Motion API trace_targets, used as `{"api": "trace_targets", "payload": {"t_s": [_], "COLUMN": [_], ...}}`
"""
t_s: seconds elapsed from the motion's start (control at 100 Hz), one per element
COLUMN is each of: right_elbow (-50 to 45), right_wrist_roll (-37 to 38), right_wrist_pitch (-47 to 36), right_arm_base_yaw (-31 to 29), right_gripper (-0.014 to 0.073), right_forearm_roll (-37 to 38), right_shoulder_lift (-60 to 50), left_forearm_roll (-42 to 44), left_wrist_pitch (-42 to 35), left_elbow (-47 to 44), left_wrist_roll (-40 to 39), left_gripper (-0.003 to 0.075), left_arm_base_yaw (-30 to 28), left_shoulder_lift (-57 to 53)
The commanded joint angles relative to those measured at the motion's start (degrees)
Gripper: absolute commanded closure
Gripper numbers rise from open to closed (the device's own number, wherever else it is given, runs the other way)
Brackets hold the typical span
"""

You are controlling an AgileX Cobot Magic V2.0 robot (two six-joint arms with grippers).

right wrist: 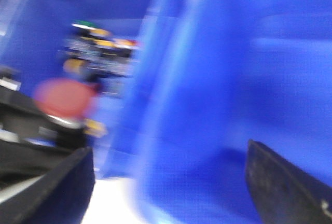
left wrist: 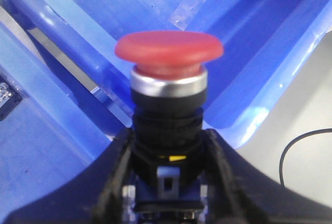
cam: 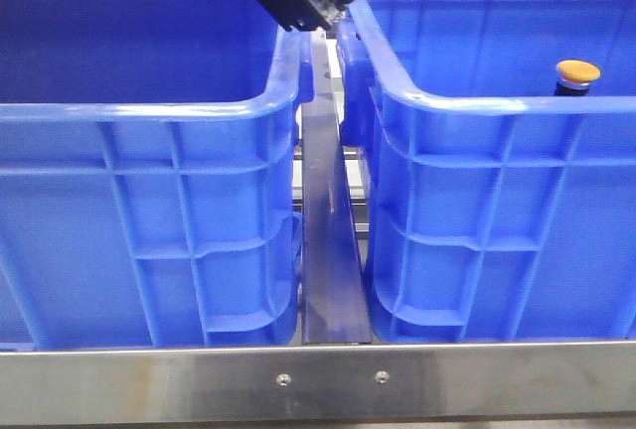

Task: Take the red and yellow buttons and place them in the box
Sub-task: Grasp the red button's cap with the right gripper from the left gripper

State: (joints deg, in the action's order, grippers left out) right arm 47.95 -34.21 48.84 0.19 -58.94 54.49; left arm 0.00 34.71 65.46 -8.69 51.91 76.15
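While the left gripper clamps the red button over blue crates, the right gripper gapes empty

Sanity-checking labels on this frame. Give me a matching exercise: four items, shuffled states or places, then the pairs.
1. red-capped mushroom push button
2. orange-yellow-capped push button
3. right gripper
4. left gripper

A. open, holding nothing
B. standing inside the right-hand blue plastic crate
C. shut on a dark button body
D. clamped between black fingers

Pairs: 1-D, 2-B, 3-A, 4-C
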Motion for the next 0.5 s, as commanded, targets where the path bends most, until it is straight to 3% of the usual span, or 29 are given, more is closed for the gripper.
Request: {"api": "trace_targets", "payload": {"t_s": [0.0,0.16,0.49], "right_elbow": [4.2,7.9,12.1], "right_wrist_roll": [-0.1,-0.1,-0.1], "right_wrist_pitch": [4.1,10.1,8.3], "right_arm_base_yaw": [-0.1,-0.1,6.6], "right_gripper": [-0.0034,-0.0034,0.0036], "right_forearm_roll": [-9.3,-14.9,-15.2], "right_shoulder_lift": [3.2,9.2,16.0], "left_forearm_roll": [0.0,0.0,-0.4], "left_wrist_pitch": [-4.2,-4.3,-4.3], "left_elbow": [1.7,1.7,1.7], "left_wrist_roll": [-0.2,-0.2,-0.2], "left_gripper": [0.0741,0.0741,0.0741], "left_arm_base_yaw": [0.5,0.5,0.5], "left_shoulder_lift": [-1.6,-1.6,-1.6]}}
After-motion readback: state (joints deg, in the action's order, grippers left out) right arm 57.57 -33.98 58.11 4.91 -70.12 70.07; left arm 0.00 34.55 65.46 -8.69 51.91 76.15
